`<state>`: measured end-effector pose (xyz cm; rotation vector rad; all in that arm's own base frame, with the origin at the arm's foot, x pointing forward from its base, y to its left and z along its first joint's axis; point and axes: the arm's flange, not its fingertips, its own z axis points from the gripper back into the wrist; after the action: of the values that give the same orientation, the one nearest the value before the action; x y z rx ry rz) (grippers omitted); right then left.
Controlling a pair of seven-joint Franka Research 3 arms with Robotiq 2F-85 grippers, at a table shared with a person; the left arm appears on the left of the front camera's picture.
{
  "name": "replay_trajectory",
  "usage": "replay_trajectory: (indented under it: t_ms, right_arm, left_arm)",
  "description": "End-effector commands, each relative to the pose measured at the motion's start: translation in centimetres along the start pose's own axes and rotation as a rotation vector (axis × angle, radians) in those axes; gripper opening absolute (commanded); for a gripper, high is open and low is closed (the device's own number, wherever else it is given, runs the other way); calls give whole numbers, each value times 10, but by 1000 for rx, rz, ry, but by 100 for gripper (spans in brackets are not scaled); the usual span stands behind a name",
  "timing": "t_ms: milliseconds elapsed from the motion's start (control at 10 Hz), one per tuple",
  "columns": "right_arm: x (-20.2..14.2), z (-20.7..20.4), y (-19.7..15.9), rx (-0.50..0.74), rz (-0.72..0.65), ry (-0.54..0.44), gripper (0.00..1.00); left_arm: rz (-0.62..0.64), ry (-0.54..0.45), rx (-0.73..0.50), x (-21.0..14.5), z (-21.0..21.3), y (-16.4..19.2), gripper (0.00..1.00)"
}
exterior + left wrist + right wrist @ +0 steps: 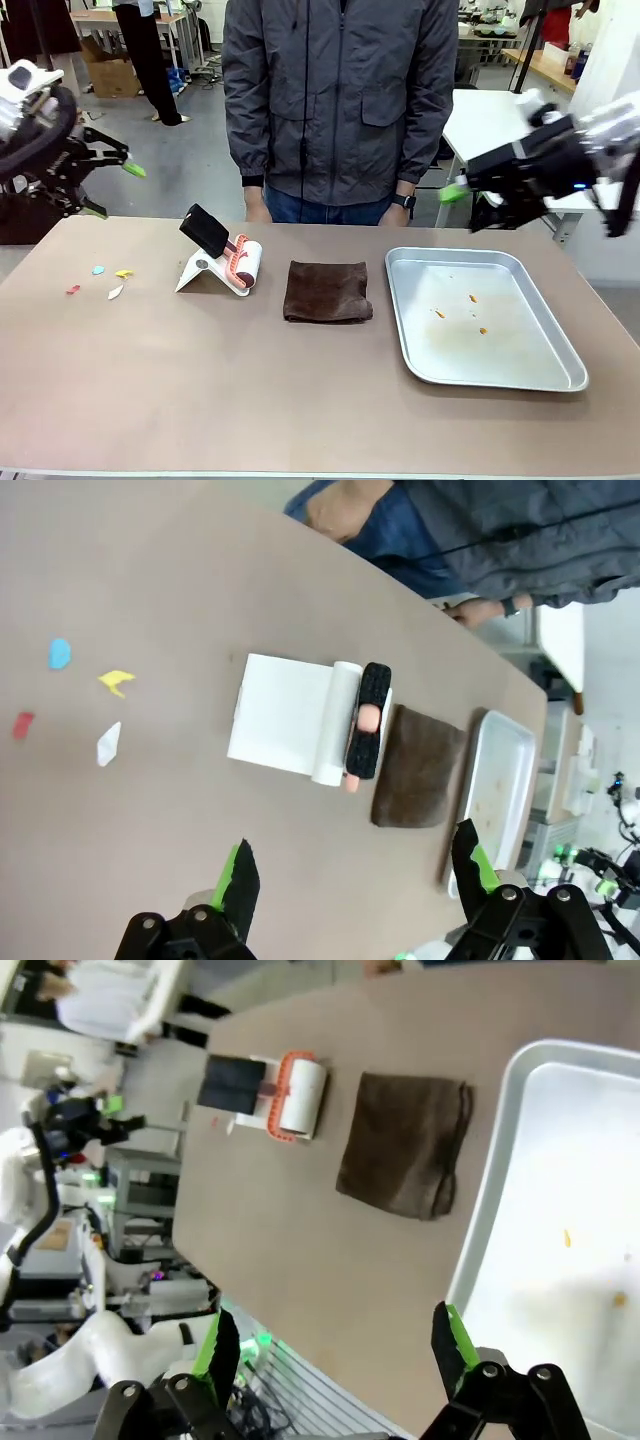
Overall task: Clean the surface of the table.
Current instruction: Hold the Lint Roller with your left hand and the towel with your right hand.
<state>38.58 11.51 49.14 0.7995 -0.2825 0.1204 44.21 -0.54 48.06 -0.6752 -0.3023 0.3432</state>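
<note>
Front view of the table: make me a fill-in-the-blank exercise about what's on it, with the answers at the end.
The folded cloth between the lint roller and the silver tray is ____ in colour.
The coloured scraps lie on the table at the picture's ____ side.
The left gripper and the right gripper both stand ____.
Answers: brown, left, open.

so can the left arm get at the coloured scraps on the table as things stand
Probably yes. The left pincer hangs open near the left end of the table, the scraps lie on its bare top close by, and nothing stands between them.
</note>
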Motion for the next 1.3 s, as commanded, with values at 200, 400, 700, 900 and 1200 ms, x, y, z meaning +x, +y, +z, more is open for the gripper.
replay_trajectory:
  t_ms: [200,400,700,900,1200]
  right_arm:
    - [24,-102,32,-129,-136,44,100]
    - [28,-84,16,-173,-197,-42,100]
    - [12,-110,28,-108,-125,46,100]
    - [32,-128,11,-174,-172,65,100]
    - [54,-177,11,-235,-149,81,100]
  left_arm:
    - [-48,12,75,6,-17,-17,100]
    - [-147,109,-36,3,-8,-9,100]
    - [-96,55,38,2,-20,-17,100]
    - [-201,231,154,9,-48,-25,100]
    - [-195,273,173,20,-70,-25,100]
